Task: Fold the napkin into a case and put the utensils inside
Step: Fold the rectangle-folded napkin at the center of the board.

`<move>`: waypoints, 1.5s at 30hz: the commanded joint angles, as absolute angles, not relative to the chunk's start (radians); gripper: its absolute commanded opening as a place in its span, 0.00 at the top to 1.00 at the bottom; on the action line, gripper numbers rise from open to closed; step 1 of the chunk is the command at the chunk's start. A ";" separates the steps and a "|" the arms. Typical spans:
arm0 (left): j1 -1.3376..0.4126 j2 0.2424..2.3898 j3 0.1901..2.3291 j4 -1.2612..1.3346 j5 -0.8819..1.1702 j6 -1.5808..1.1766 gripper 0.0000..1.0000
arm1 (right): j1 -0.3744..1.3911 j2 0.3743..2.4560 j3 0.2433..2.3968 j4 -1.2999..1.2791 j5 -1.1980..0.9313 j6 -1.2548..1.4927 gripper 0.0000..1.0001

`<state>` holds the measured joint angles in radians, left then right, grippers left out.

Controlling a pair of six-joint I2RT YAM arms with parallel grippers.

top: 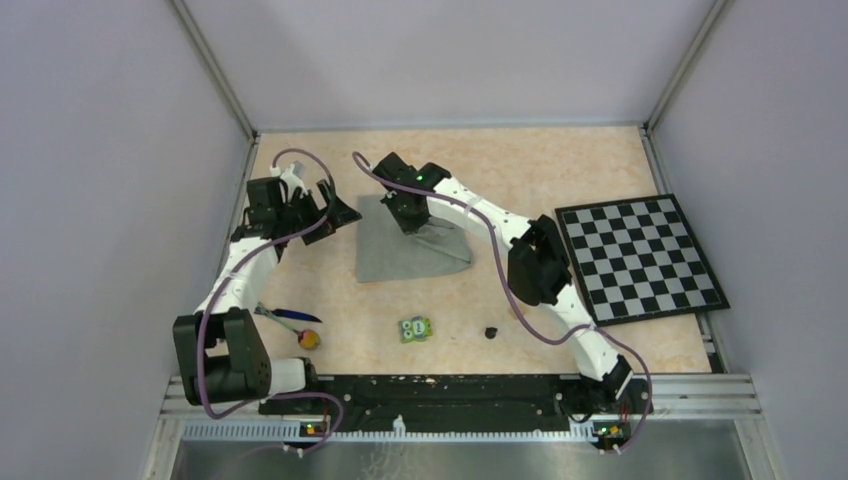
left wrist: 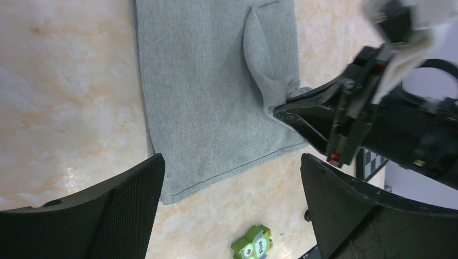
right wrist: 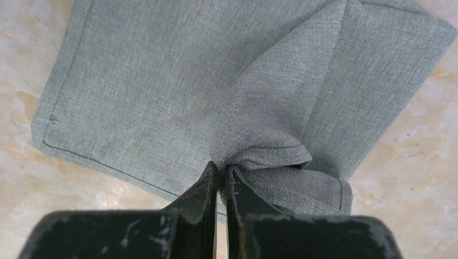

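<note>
Right gripper (right wrist: 220,171) is pinching a bunched fold of the napkin (right wrist: 151,81) on the bench (top: 560,165), I'd guess to drag it over for the case. Left gripper (left wrist: 232,162) hovers spread wide beside it, empty, maybe to pin the cloth. The utensils (top: 290,316) sit near the left arm's base.

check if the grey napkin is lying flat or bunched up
Partly bunched: the right gripper pinches a fold of the napkin; the rest lies flat.

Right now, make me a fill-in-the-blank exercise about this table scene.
The right pincer is ____ on a bunched fold of the soft plain grey cloth napkin.
The left pincer stands ____, holding nothing.
The black-and-white checkerboard mat lies on the robot's ____ side.
Missing words: shut; open; right.
</note>
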<state>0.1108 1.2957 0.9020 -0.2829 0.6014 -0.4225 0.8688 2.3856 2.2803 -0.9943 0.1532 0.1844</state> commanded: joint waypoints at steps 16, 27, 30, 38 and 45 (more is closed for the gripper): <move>0.025 1.547 0.701 -0.178 0.394 -0.671 0.36 | 0.873 2.273 2.324 -0.947 0.108 0.292 1.00; 0.009 1.545 0.692 -0.180 0.381 -0.661 0.51 | 0.874 2.333 2.326 -0.852 0.005 0.361 1.00; 0.006 1.536 0.688 -0.183 0.377 -0.662 0.51 | 0.873 2.366 2.344 -0.835 -0.029 0.376 1.00; 0.007 1.467 0.730 -0.256 0.378 -0.615 0.45 | 0.854 2.361 2.342 -0.806 -0.226 0.431 0.57; 0.016 1.325 0.777 -0.323 0.405 -0.546 0.32 | 0.707 1.952 1.862 -0.515 -0.481 0.419 0.40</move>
<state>0.0124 1.4189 0.7227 -0.2970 0.3866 -0.6048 0.8219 2.2410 2.0579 -0.7280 -0.2893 0.4061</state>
